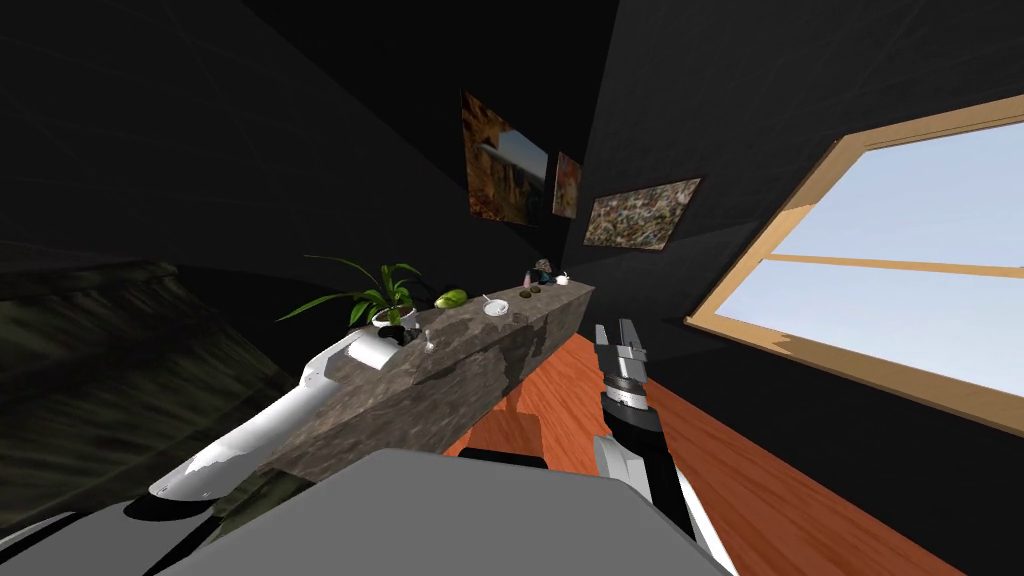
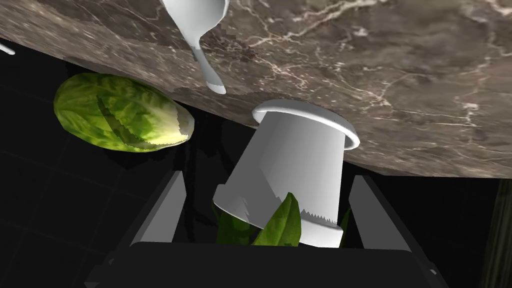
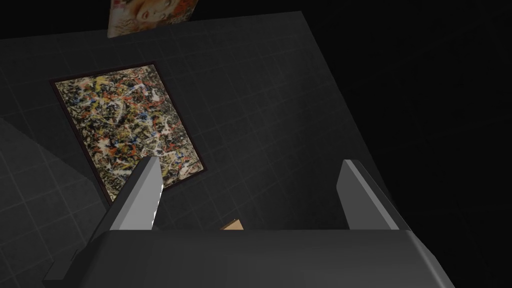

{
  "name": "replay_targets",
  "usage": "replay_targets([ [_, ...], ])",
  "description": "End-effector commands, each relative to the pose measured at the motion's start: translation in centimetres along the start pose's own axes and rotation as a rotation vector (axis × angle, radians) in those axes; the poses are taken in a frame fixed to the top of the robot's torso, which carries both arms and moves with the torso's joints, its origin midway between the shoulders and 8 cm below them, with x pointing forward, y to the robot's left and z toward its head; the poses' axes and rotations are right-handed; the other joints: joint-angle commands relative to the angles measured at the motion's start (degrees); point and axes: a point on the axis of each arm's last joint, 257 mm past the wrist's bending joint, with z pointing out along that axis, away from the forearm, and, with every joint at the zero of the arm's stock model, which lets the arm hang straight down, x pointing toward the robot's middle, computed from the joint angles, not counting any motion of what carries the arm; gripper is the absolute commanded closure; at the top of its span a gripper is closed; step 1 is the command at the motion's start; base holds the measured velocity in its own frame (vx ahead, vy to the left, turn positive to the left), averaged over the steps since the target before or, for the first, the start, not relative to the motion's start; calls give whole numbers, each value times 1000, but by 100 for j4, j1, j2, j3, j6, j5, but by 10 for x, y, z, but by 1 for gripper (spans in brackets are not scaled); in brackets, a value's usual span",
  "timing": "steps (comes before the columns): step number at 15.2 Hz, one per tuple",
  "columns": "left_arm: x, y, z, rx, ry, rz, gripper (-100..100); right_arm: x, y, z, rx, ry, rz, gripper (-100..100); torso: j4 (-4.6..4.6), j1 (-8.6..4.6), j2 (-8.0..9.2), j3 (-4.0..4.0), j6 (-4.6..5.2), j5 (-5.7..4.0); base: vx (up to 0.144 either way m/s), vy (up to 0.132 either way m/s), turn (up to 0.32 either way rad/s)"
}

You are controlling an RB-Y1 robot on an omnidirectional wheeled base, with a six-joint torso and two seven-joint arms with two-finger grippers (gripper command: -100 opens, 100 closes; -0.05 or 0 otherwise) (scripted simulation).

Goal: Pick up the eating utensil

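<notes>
**Head view:** the marble table (image 1: 480,365) runs from 7 o'clock up to 1 o'clock. The left arm (image 1: 270,420) reaches over its near end, and the left jaws are at the white pot (image 1: 392,318) of a plant (image 1: 375,290). The small white spoon (image 1: 429,344) is on the table top at 4 o'clock of the pot, just beside it and nearer to the table's wall-side edge. A lettuce (image 1: 451,298) lies at 2 o'clock of the pot. A bowl (image 1: 496,307) stands farther along, at 2 o'clock of the spoon. The right arm (image 1: 630,400) hangs over the wooden floor (image 1: 780,480) at 3 o'clock of the table, well apart from the spoon, with the right jaws pointing to 12 o'clock.

**Left wrist view:** the left jaws stand open. Their fingers (image 2: 167,210) are on either side of the pot (image 2: 290,160), apart from its walls. Green leaves (image 2: 285,220) show near the dark body. The spoon (image 2: 200,35) lies on the table (image 2: 400,75) beyond the pot, its handle tip pointing back toward the pot but clear of it. The lettuce (image 2: 122,112) is beside the pot.

**Right wrist view:** the right jaws are open, fingers (image 3: 142,195) wide apart
</notes>
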Motion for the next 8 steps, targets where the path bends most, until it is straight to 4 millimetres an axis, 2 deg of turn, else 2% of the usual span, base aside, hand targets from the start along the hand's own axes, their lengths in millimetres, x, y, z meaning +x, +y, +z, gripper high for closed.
replay_targets([
  [1,-4,-10,-9,15,0,20,-100,0,0,0,0,0,0,0,0,0,0,0,0,0,3,100,-118],
  [4,-2,-17,-17,24,13,44,-100,0,0,0,0,0,0,0,1,2,6,3,0,1,-13,96,-120],
  [8,22,-12,-24,9,74,106,-100,0,0,0,0,0,0,0,0,15,5,2,1,4,-6,121,-165],
])
